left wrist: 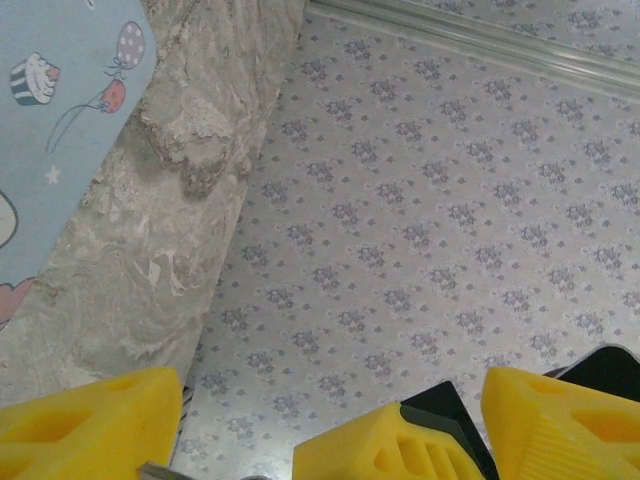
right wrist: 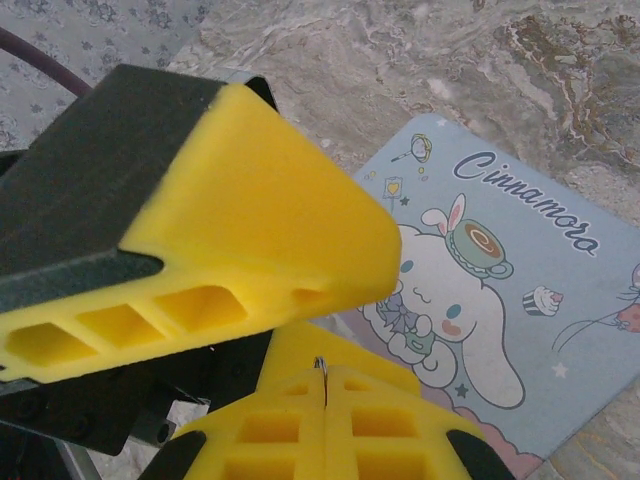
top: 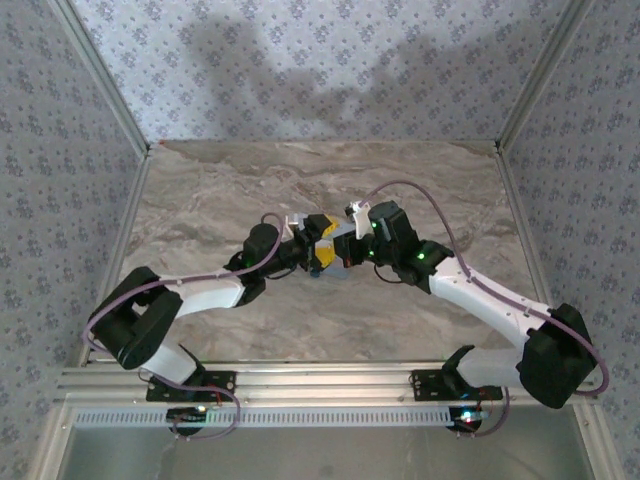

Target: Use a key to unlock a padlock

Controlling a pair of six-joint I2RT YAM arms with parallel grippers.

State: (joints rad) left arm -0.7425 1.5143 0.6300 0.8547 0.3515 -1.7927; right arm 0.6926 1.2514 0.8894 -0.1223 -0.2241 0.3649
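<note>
By the tin (right wrist: 520, 300), my left jaws are apart, while my right jaws press together on a thin metal sliver (right wrist: 320, 368), probably the key; the padlock is hidden, so I judge it not yet unlocked.

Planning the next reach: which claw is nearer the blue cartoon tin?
Neither. The right claw hangs well above the tin, over its middle; the left claw is about as near to it.
</note>
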